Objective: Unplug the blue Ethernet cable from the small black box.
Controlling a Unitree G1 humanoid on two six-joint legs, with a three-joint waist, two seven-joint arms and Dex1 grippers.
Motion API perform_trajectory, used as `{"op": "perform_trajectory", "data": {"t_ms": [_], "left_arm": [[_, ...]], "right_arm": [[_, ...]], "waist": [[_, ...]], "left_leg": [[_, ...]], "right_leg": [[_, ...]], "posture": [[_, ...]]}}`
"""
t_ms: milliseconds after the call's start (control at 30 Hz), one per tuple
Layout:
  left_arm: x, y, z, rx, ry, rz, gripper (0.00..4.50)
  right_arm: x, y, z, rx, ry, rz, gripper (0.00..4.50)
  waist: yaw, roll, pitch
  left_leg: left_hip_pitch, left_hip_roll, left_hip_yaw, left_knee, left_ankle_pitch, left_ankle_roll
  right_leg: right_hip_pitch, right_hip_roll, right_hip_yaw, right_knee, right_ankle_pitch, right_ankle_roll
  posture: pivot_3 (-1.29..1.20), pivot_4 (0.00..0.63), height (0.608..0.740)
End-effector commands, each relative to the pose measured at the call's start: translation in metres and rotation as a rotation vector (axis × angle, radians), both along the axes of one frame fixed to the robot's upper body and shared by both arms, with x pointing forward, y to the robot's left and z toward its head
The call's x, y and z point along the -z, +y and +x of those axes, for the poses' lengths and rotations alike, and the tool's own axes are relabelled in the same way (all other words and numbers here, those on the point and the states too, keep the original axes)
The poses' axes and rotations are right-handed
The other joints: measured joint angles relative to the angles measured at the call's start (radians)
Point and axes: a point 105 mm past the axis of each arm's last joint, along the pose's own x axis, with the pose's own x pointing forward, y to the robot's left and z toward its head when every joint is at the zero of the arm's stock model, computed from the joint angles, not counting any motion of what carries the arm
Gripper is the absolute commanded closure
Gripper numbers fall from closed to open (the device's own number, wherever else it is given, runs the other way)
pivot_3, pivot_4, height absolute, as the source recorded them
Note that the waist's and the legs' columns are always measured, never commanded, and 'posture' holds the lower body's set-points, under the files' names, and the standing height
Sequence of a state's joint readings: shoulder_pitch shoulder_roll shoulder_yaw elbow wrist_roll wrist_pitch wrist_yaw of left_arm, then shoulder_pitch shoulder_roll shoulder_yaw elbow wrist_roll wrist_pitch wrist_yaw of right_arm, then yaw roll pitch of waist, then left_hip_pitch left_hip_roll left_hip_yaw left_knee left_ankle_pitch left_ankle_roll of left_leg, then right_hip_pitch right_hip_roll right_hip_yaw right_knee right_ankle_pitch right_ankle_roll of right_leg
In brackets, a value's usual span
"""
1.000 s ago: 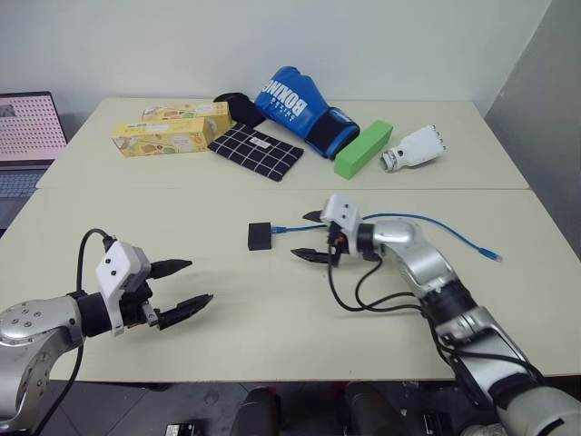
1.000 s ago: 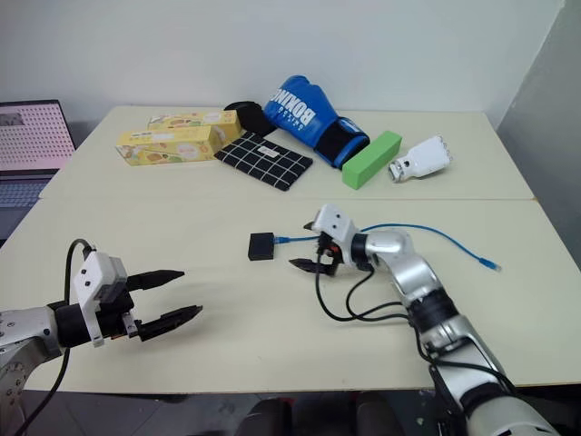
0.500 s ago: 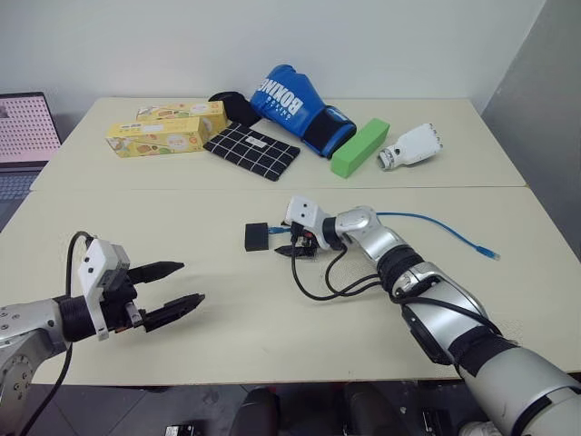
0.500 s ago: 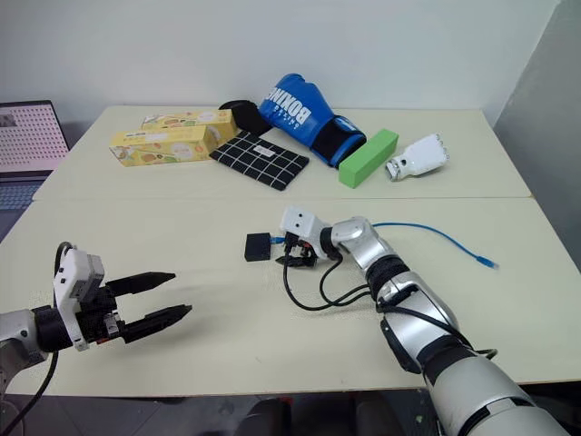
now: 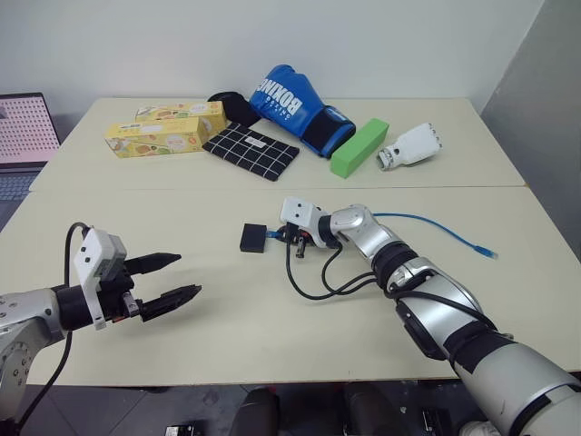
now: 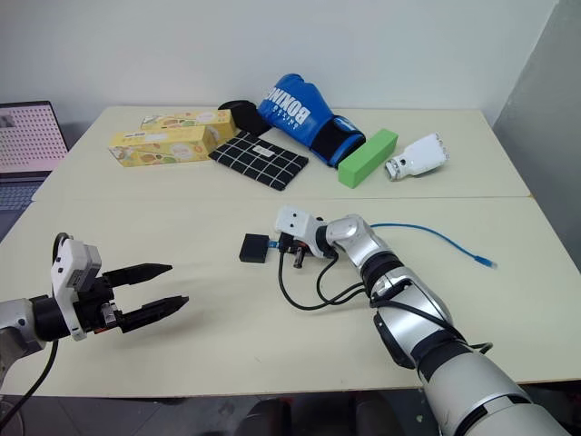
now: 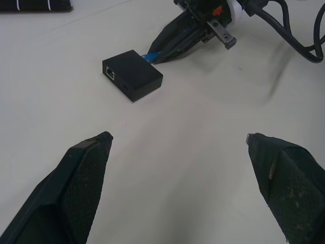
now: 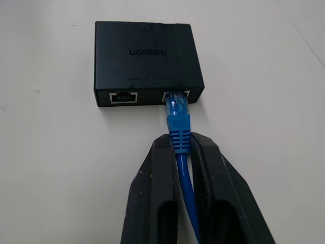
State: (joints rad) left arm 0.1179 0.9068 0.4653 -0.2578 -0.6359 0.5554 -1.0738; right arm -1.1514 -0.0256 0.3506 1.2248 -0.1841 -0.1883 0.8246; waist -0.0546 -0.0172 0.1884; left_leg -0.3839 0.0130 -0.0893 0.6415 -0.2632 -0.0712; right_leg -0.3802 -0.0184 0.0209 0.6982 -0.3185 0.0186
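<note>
A: Which step?
B: Grasp made: right gripper (image 8: 179,152) jaws clamp the thin blue Ethernet cable (image 8: 177,124), plugged into the small matte black box (image 8: 147,61) mid-table (image 5: 272,363).
A: Next?
B: Probably bring the left gripper over to grip the box; left gripper (image 5: 168,280) hangs wide open, empty.

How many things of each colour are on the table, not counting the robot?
Blue: 2, boxing glove and Ethernet cable
Black: 2, small box and pouch
Yellow: 2 cartons
Green: 1 block
White: 1 robot hand
Checked: 1 cloth
Total: 9
</note>
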Motion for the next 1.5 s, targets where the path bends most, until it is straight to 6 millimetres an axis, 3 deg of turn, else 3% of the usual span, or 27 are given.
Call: {"op": "perform_trajectory", "data": {"t_ms": [33, 167, 400, 633, 933, 1233, 1500], "left_arm": [[-0.009, 0.002, 0.010, -0.049, -0.049, -0.045, 0.00], [-0.006, -0.002, 0.013, -0.086, -0.002, -0.156, 0.00], [-0.008, -0.036, 0.014, -0.013, 0.095, -0.359, 0.00], [-0.010, -0.063, 0.020, 0.076, 0.161, -0.449, 0.00], [-0.011, -0.073, 0.029, 0.106, 0.162, -0.489, 0.00], [-0.008, -0.077, 0.033, 0.118, 0.159, -0.500, 2.09], [-0.002, -0.079, 0.034, 0.108, 0.165, -0.496, 3.61]], "right_arm": [[-0.028, 0.002, 0.006, -0.029, -0.146, 0.037, 4.39], [-0.054, -0.001, -0.003, -0.145, -0.366, 0.063, 4.39], [-0.086, -0.012, -0.049, -0.369, -0.694, 0.062, 4.39], [-0.090, -0.014, -0.075, -0.453, -0.743, 0.039, 4.40], [-0.091, -0.015, -0.084, -0.450, -0.726, 0.033, 4.41], [-0.090, -0.014, -0.088, -0.443, -0.707, 0.040, 4.41], [-0.090, -0.011, -0.090, -0.451, -0.724, 0.042, 4.41]], "waist": [[0.000, 0.000, 0.000], [-0.003, 0.000, 0.000], [-0.001, 0.000, 0.000], [-0.001, -0.001, 0.000], [0.004, -0.001, 0.000], [0.005, -0.001, 0.000], [0.006, -0.001, 0.000]], "left_leg": [[0.000, 0.000, 0.000, 0.000, 0.000, 0.000], [-0.001, 0.000, 0.001, 0.000, 0.000, 0.000], [-0.003, 0.003, -0.001, 0.001, 0.000, 0.000], [-0.002, 0.001, -0.003, 0.002, 0.000, 0.000], [-0.002, 0.001, -0.003, 0.002, 0.000, -0.001], [-0.002, 0.001, -0.003, 0.002, 0.000, -0.001], [-0.002, 0.001, -0.003, 0.002, 0.000, -0.001]], "right_leg": [[0.000, 0.000, 0.000, 0.000, 0.000, 0.000], [-0.001, 0.000, 0.000, 0.000, 0.000, 0.000], [-0.001, -0.002, 0.000, 0.000, 0.000, 0.000], [0.000, -0.001, -0.002, 0.000, 0.000, 0.000], [0.000, -0.001, -0.002, 0.000, 0.000, 0.000], [0.001, -0.001, -0.002, 0.000, 0.000, 0.000], [0.001, -0.001, -0.002, 0.000, 0.000, 0.000]], "posture": [[0.00, 0.150, 0.740], [0.00, 0.150, 0.740], [0.00, 0.150, 0.740], [0.00, 0.150, 0.740], [0.00, 0.150, 0.740], [0.00, 0.150, 0.740], [0.00, 0.150, 0.740]]}}
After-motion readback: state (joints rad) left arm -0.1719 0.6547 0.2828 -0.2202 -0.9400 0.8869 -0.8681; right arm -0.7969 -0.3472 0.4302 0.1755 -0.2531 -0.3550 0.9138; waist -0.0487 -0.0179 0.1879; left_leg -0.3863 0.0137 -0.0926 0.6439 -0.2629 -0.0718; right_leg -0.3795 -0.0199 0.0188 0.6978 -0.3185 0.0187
